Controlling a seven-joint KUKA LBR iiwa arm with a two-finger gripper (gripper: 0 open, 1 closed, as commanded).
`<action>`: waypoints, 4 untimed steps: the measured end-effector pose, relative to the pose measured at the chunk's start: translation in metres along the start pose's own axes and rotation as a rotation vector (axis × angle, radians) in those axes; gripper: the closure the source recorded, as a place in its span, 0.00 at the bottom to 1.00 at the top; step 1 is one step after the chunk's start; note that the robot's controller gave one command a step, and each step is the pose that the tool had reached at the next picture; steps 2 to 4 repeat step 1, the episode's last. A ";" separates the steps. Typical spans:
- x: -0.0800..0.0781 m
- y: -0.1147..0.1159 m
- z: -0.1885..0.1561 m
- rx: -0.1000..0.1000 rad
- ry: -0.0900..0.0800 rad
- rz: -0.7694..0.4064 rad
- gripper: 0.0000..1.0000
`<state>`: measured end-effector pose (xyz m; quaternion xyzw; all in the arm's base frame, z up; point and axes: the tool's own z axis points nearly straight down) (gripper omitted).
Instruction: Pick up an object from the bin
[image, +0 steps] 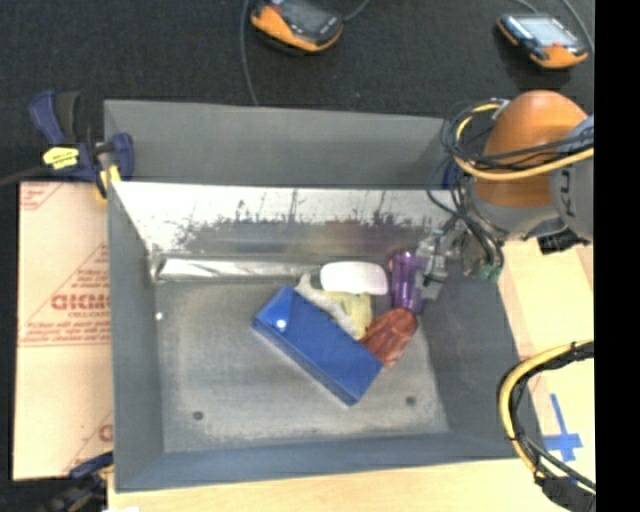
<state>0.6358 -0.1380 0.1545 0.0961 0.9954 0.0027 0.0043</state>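
Observation:
My gripper (432, 268) hangs at the right of the bin, near the back wall, right beside a purple cylindrical thing (404, 280) that stands against its fingers. Whether the purple thing is between the fingers I cannot tell. Just below it lies a reddish-brown lump (391, 335). To the left, a white rounded object (353, 278) rests on a pale yellow piece (349, 311).
A blue rectangular block (316, 345) lies slanted in the middle of the bin, touching the yellow piece and the reddish lump. The bin floor to the left and front is bare grey metal. The arm with its orange cover stands over the right rim.

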 end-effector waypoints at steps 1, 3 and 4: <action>-0.010 -0.003 -0.071 0.003 -0.004 -0.281 1.00; -0.010 -0.003 -0.071 0.003 -0.004 -0.281 1.00; -0.010 -0.003 -0.071 0.003 -0.004 -0.281 1.00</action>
